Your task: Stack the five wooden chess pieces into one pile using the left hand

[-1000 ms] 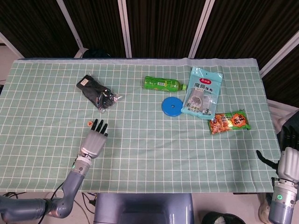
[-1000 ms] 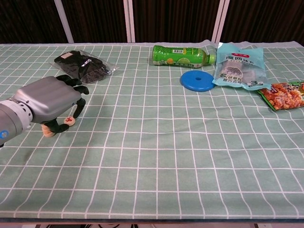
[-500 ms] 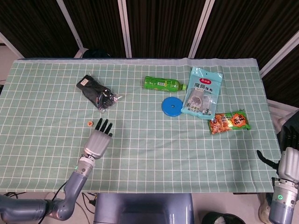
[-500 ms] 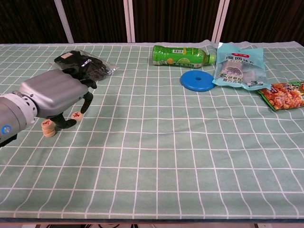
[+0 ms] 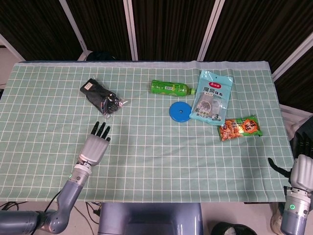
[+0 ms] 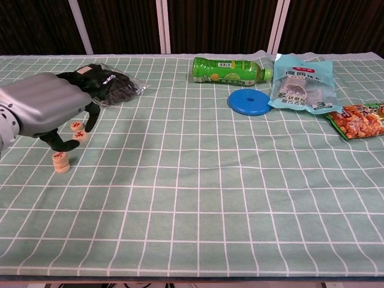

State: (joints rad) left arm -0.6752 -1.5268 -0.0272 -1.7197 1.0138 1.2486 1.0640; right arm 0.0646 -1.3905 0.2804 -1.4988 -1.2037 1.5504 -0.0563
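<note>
Stacking is partway: in the chest view a short pile [image 6: 60,162] of chess pieces stands at left-centre, looks like 3 high, and two more pieces show just above it, one [image 6: 75,126] loose by the hand's fingers, the other [image 6: 79,136] held between them. All five pieces are visible.

The left hand [image 6: 43,113] has changed vs half a sec ago: it was low over the pile w/ a piece at its fingertips, now it's swung to the upper left of that frame and the pile stands apart from it. Fingers are curled down, partly spread. We read that as carrying the next piece to the pile.

Right hand [image 5: 303,172] hangs off the table edge at lower right of the head view, holding nothing; finger spread unclear.

Further out: dark packet [image 6: 103,82], green bottle [image 6: 228,70], blue disc [image 6: 249,101], snack bags [image 6: 302,84] upper right.
</note>
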